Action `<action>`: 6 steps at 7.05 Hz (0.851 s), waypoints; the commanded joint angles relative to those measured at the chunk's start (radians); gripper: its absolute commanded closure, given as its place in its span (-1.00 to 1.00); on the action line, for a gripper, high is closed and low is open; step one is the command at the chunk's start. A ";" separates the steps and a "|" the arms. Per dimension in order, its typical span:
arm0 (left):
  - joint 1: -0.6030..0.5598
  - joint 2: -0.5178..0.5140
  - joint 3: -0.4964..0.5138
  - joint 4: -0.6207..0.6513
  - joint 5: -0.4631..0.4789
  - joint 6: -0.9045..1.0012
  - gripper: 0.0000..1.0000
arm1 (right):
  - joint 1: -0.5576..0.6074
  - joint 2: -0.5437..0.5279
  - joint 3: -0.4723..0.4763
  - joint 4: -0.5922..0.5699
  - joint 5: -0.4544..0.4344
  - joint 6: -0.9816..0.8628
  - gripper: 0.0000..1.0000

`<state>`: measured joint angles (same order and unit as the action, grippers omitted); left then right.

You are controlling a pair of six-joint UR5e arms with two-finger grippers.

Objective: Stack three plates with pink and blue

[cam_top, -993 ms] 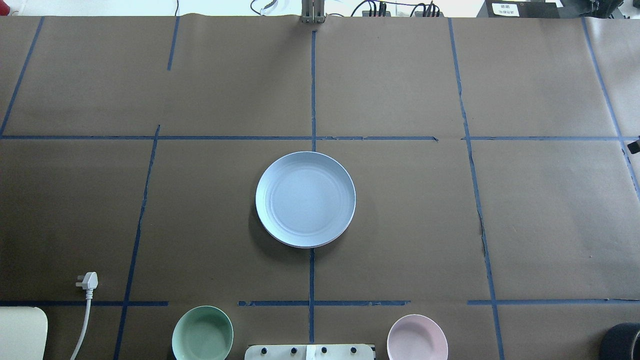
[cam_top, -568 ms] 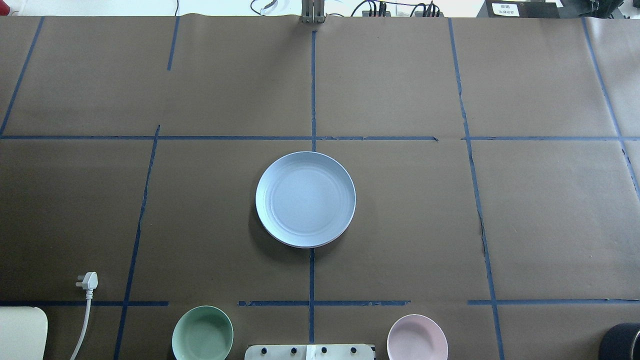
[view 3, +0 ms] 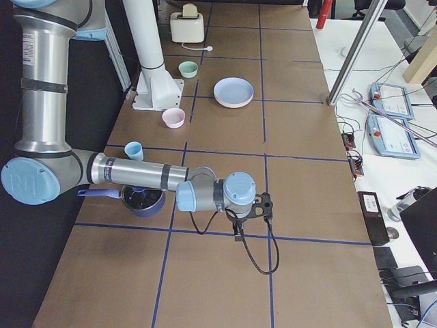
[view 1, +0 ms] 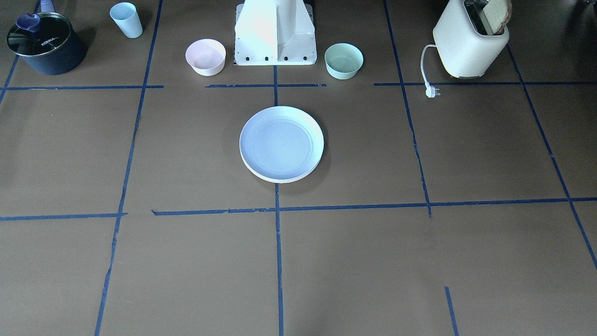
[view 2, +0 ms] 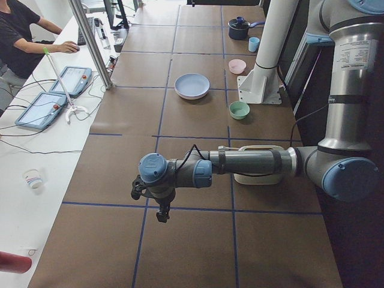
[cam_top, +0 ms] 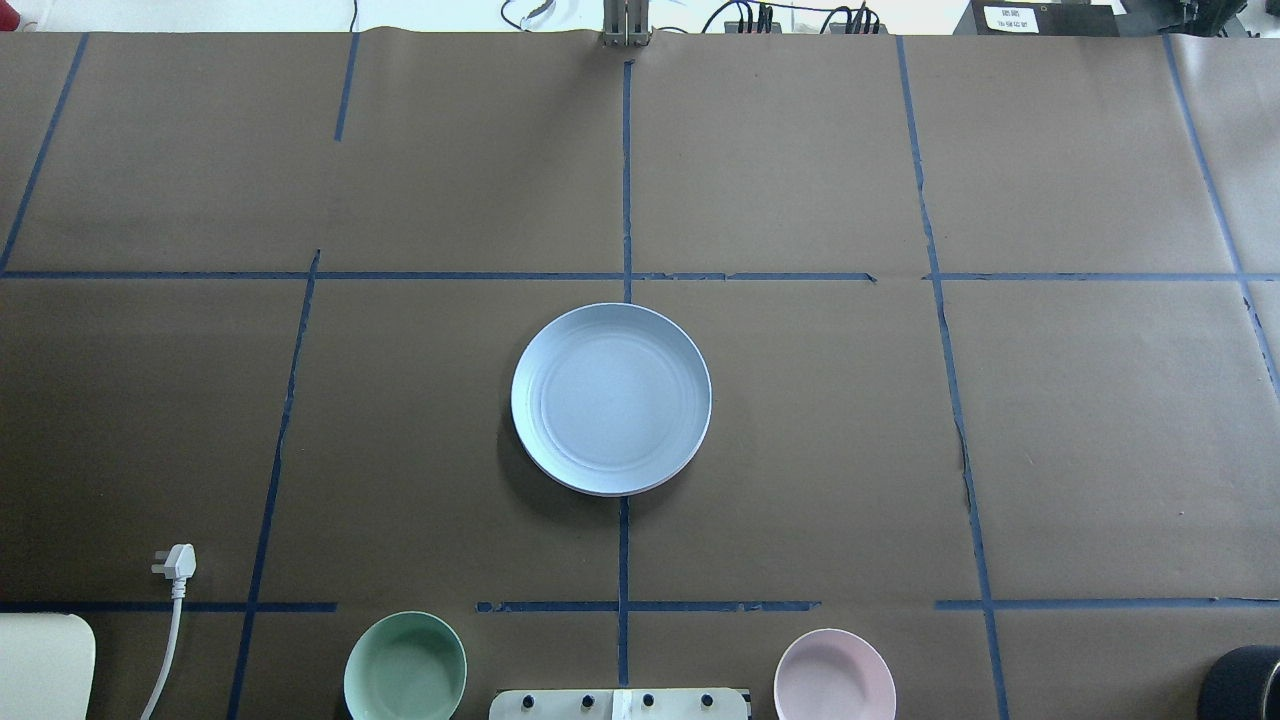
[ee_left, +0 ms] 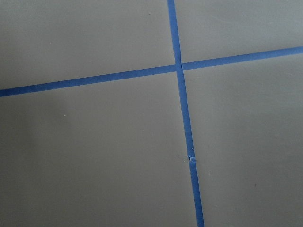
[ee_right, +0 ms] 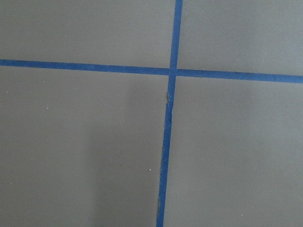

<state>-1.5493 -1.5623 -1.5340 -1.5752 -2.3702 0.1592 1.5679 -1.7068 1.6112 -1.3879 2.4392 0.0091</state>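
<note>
The light blue plate lies on top of a stack at the table's middle, also seen in the front-facing view. A cream-white rim shows under its near edge. I cannot make out the pink plate; it is hidden under the blue one or out of view. My left gripper shows only in the exterior left view, far from the stack over bare paper. My right gripper shows only in the exterior right view, also far away. Both are open. Both wrist views show only paper and tape.
A mint-green bowl and a small pink bowl flank the robot base. A toaster with its plug stands at the robot's left. A dark pot and a blue cup stand at its right.
A dark part of the right arm at the overhead view's right edge has left that view. The plate stack has not moved.
</note>
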 commanded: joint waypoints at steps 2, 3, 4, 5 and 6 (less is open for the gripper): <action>0.000 0.013 -0.005 0.000 0.000 0.000 -1.00 | 0.034 -0.005 0.048 -0.115 -0.002 0.000 -1.00; 0.001 0.013 -0.005 -0.002 0.000 0.000 -1.00 | 0.034 -0.005 0.047 -0.118 -0.003 0.000 -1.00; 0.001 0.013 -0.008 -0.002 0.000 -0.001 -1.00 | 0.046 -0.010 0.047 -0.112 -0.005 -0.001 -1.00; 0.001 0.011 -0.009 0.000 -0.001 -0.001 -1.00 | 0.046 -0.007 0.046 -0.112 -0.006 -0.003 -1.00; 0.001 0.011 -0.012 0.000 0.000 -0.003 -1.00 | 0.046 -0.005 0.047 -0.112 -0.025 -0.003 -1.00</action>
<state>-1.5478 -1.5503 -1.5432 -1.5759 -2.3707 0.1578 1.6123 -1.7134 1.6572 -1.5001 2.4289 0.0068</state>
